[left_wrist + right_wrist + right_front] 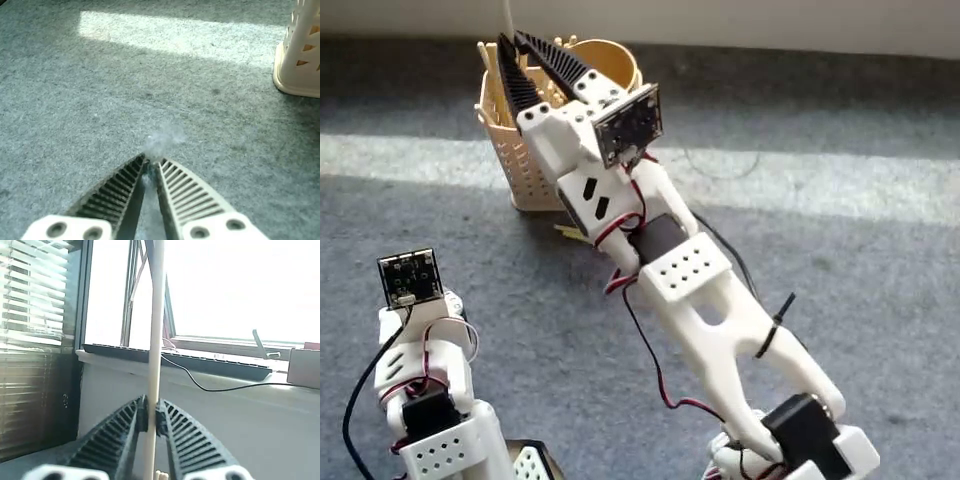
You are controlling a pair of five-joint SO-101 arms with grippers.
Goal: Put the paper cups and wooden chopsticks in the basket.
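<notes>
Likely an office: slatted blinds (30, 315) beside a bright window (240, 290), what look like black keyboards (210, 365) and a cable (225, 388) on the sill, and grey carpet (880, 300) as the working surface.

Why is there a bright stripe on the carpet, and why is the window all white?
High view: sunlight falls in a band across the grey carpet beside the basket. Left wrist view: a sunny band lies ahead of the left gripper. Right wrist view: strong daylight glares white through the window behind the chopstick in the right gripper.
</notes>
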